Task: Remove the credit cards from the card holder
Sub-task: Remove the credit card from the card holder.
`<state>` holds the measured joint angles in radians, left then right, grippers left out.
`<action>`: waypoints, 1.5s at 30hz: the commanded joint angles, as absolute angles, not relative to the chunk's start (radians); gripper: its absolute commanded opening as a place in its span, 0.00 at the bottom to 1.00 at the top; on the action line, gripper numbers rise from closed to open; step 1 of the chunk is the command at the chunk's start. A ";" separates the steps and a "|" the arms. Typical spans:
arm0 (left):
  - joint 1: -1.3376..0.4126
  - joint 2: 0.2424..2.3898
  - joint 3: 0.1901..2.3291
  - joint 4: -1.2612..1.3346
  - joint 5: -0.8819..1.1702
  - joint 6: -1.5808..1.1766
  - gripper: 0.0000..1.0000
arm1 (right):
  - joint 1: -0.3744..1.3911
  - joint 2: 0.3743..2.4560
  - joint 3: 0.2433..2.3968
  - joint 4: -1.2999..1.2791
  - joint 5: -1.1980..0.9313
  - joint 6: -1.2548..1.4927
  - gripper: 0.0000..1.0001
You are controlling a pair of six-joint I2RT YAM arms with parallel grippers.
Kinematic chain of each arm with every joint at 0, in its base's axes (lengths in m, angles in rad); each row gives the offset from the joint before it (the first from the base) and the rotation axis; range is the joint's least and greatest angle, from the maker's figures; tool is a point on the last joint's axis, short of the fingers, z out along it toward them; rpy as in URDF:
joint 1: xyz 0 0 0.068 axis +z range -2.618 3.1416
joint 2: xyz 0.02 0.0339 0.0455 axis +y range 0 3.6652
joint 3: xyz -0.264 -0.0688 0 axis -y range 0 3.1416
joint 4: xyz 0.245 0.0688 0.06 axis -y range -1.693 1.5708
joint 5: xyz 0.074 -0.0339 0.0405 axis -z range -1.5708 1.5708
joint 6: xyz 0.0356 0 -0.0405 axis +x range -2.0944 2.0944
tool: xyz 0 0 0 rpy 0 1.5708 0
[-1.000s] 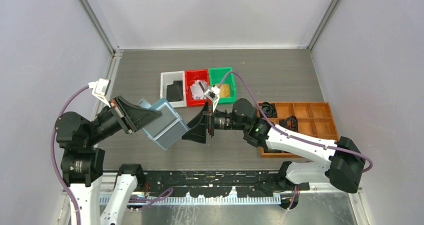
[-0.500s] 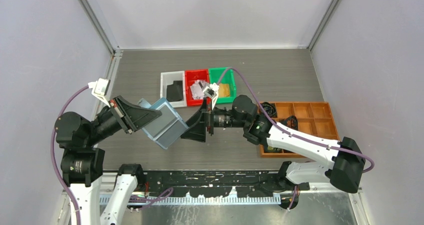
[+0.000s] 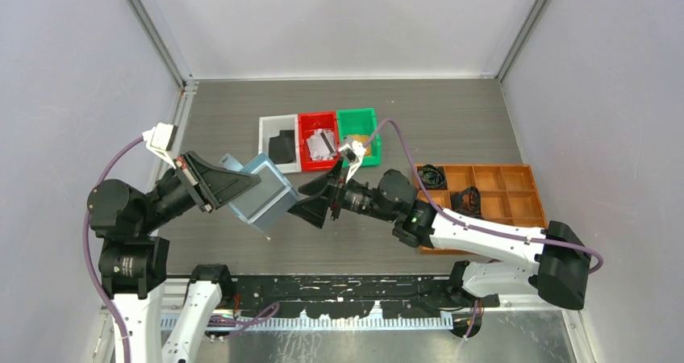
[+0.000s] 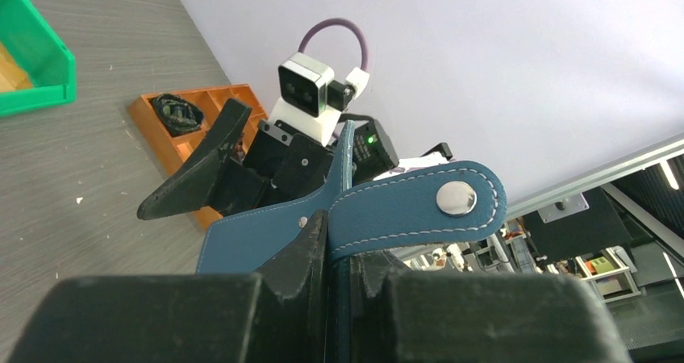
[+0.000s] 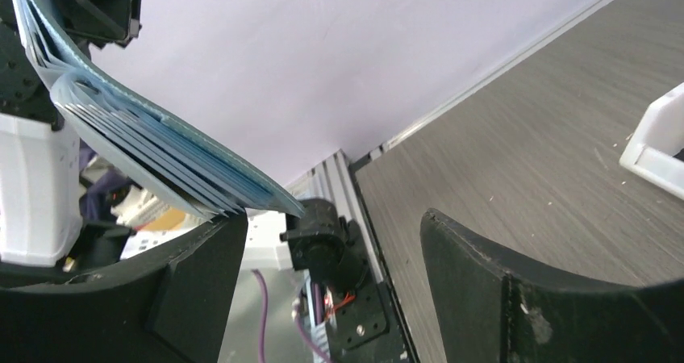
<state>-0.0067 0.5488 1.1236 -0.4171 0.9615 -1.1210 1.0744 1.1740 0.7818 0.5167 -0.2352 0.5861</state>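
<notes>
The card holder (image 3: 264, 195), a blue wallet, hangs open above the table in my left gripper (image 3: 255, 187), which is shut on its edge. In the left wrist view the jaws (image 4: 343, 246) clamp the wallet (image 4: 258, 246) below its snap tab (image 4: 419, 208). My right gripper (image 3: 302, 210) is open and empty, right beside the wallet's right edge. In the right wrist view its jaws (image 5: 335, 222) stand wide apart, with the light blue card slots (image 5: 153, 145) at upper left. No card shows in the slots. A black card (image 3: 282, 147), silver cards (image 3: 323, 143) and a gold card (image 3: 364, 146) lie in bins.
A white bin (image 3: 267, 141), a red bin (image 3: 303, 141) and a green bin (image 3: 356, 118) stand in a row behind the grippers. An orange compartment tray (image 3: 500, 187) with coiled black cables (image 3: 432, 174) sits at the right, under the right arm.
My right gripper has turned a little beside the wallet's right edge, still open. The wallet has tilted slightly in the left gripper.
</notes>
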 commanded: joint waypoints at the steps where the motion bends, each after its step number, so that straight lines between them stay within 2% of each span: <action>1: -0.009 0.571 1.164 -0.326 0.979 -1.169 0.00 | 1.092 1.153 0.708 0.847 -0.034 0.640 0.83; 9: -0.009 0.584 1.187 -0.333 0.979 -1.167 0.00 | 1.113 1.198 0.719 0.975 -0.050 0.691 0.84; 14: -0.009 0.571 1.175 -0.360 0.979 -1.131 0.00 | 1.113 1.191 0.747 0.993 -0.261 0.756 0.85; 20: -0.009 0.566 1.179 -0.409 0.971 -1.040 0.00 | 1.112 1.145 0.839 0.848 -0.475 0.784 0.88; 24: -0.009 0.561 1.177 -0.442 0.963 -0.993 0.00 | 1.104 1.145 0.933 0.638 -0.406 0.787 0.91; 28: -0.009 0.556 1.168 -0.449 0.960 -0.989 0.00 | 1.104 1.180 0.952 0.730 -0.395 0.839 0.92; 34: -0.009 0.552 1.166 -0.452 0.964 -0.999 0.00 | 1.106 1.229 1.029 0.687 -0.393 0.806 0.89; 37: -0.009 0.546 1.162 -0.450 0.966 -1.012 0.00 | 1.105 1.258 1.081 0.657 -0.430 0.802 0.79; 45: -0.009 0.524 1.110 -0.429 0.964 -1.049 0.01 | 1.106 1.304 1.118 0.721 -0.434 0.897 0.31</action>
<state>-0.0067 0.5365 1.1282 -0.4736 0.9627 -1.0260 1.1030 1.3033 1.0672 0.6426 -0.4187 0.8448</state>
